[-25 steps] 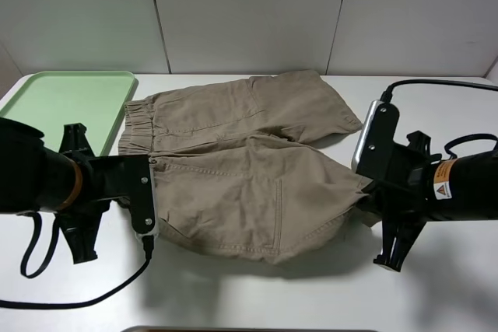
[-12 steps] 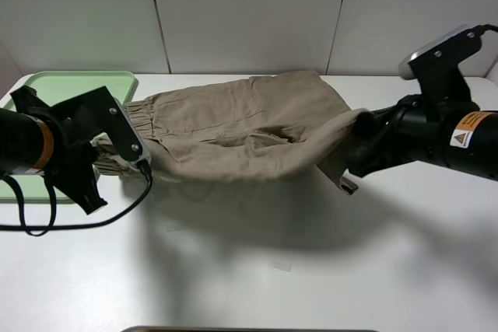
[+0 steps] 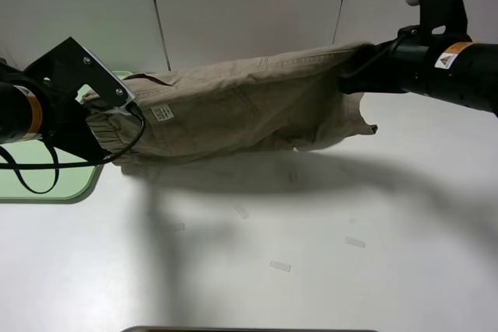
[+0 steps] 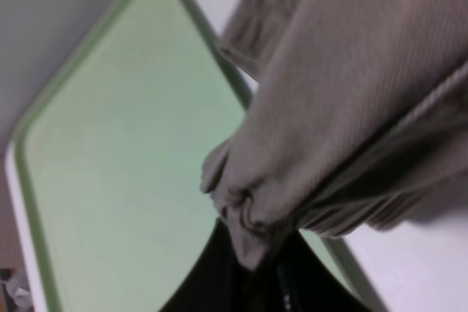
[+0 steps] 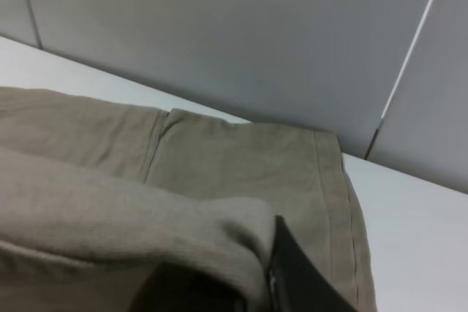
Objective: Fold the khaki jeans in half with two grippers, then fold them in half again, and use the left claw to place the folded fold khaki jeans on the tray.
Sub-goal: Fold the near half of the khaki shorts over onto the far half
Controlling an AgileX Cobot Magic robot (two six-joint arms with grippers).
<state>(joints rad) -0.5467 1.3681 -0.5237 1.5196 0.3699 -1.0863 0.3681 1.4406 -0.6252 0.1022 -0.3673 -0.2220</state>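
Khaki jeans (image 3: 233, 110) hang taut beside the tray (image 3: 47, 184), above the worktop (image 3: 311, 270); the first fold looks underway, with the second fold and tray placement undone; left pincer (image 3: 109, 118) clamps the waistband over the tray's edge; right pincer (image 3: 362, 64), far from the tray, clamps the leg end; both arms are raised.

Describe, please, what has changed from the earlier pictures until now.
The left gripper and the right gripper, each shut on the khaki jeans, lifted the near edge up and toward the back wall; the jeans now hang stretched between them over the table. Nothing was let go. The tray stayed in its place.
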